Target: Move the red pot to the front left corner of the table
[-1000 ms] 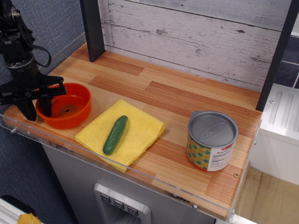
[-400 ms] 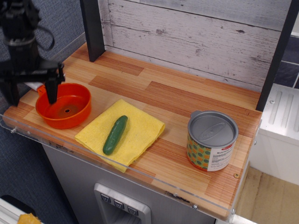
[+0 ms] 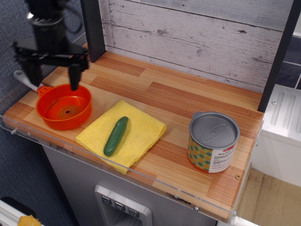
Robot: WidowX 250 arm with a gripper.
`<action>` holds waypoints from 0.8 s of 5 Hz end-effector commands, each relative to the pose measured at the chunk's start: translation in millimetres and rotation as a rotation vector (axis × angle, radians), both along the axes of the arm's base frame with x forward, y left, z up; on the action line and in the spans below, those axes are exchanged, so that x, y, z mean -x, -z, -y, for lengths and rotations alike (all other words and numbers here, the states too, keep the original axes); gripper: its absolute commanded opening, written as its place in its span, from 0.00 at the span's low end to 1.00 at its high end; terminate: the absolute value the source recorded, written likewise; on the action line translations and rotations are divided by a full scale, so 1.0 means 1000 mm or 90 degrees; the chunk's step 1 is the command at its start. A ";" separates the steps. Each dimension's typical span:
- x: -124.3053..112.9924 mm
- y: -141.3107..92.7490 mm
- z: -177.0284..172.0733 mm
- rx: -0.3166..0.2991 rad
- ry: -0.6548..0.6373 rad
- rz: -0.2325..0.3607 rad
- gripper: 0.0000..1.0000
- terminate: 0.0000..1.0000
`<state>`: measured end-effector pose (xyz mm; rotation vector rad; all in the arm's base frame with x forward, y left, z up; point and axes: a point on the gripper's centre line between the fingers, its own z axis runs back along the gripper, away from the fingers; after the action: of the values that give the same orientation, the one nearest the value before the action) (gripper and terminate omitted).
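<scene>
Red pot [image 3: 64,106]: small, round, orange-red plastic saucepan with a shallow bowl and a thick rolled rim. A small dark hole sits at the centre of its base. A grey straight handle [image 3: 24,79] projects from the far-left side of the rim, pointing up and to the left; part of it is hidden behind the gripper. The pot stands upright on the table [image 3: 188,101], at the left end close to the front edge, with nothing inside it.

Gripper [image 3: 51,77]: black, positioned above the pot's rear rim, clear of the pot. Its two fingers [image 3: 74,76] point downward and are spread wide apart, with nothing between them.

Yellow cloth [image 3: 123,134]: lies flat just right of the pot, its left corner touching or nearly touching the pot wall. A green cucumber [image 3: 115,136] rests diagonally on it.

Patterned tin can [image 3: 213,141]: grey lid, upright, near the front right corner, well apart from the pot.

Table surface: wooden planks in light and reddish-brown strips, with a clear edge strip along the front.
</scene>
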<state>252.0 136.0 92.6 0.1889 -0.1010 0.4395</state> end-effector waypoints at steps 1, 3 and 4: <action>-0.003 -0.038 0.064 0.004 0.130 0.073 1.00 0.00; -0.017 -0.070 0.140 0.040 0.343 0.139 1.00 0.00; -0.019 -0.084 0.157 0.038 0.384 0.161 1.00 0.00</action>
<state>288.0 -21.2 157.9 0.0305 -0.3252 -0.1317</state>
